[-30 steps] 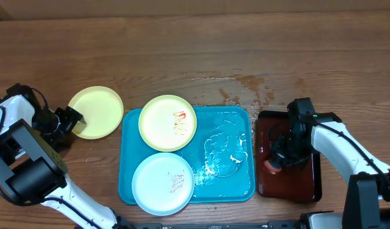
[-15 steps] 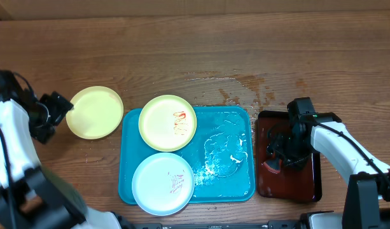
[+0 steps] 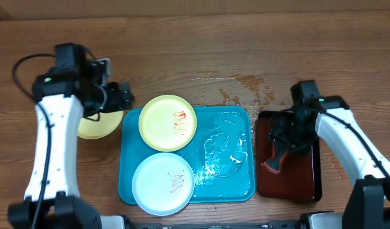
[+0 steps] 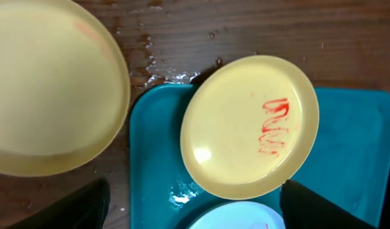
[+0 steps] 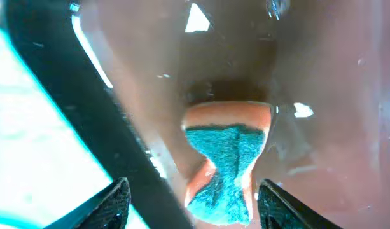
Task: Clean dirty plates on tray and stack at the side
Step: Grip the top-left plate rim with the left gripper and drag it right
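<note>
Left tool (image 3: 120, 97) is hanging wide and empty between the off-tray plate (image 3: 96, 127), lying on the worktop (image 3: 195, 44), and the smeared yellow-green plate (image 3: 167, 122) on the turquoise tray (image 3: 127, 156). The blue-white plate (image 3: 163, 183) is sitting just beside it on the tray. Right tool (image 5: 193, 189) is standing wide around the sponge (image 5: 226, 159) in the red-brown tray (image 3: 307, 181), not pinching it. Plates are looking light, stiff and probably wet-slippery, so pinching across a raised rim seems safest.

overhead: looking straight down on the whole table (image 3: 182, 38). left wrist: close, facing down on smeared plate (image 4: 249, 127) and far-left tray (image 4: 347, 146) corner, shared with overhead. right wrist: very near the sponge (image 5: 223, 162).
</note>
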You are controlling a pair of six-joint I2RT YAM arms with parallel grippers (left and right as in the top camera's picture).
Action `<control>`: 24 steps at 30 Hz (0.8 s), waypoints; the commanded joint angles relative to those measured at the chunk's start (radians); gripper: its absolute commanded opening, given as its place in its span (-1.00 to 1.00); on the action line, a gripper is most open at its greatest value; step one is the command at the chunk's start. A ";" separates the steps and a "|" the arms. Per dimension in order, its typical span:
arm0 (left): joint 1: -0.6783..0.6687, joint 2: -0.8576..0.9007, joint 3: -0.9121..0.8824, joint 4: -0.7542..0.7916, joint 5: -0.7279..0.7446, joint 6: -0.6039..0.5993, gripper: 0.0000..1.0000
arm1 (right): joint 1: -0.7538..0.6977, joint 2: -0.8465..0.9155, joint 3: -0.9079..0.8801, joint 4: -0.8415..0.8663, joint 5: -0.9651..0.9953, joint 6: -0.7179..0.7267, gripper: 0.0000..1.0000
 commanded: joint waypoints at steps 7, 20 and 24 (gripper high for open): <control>-0.014 0.287 0.005 -0.032 0.018 0.089 0.50 | 0.002 0.001 0.035 -0.020 0.016 -0.047 0.34; -0.191 0.392 0.004 0.018 0.028 0.076 0.39 | 0.002 0.001 0.035 -0.014 0.016 -0.055 0.36; -0.204 0.403 0.003 0.039 0.010 0.041 0.33 | 0.002 0.001 0.035 -0.019 0.016 -0.055 0.36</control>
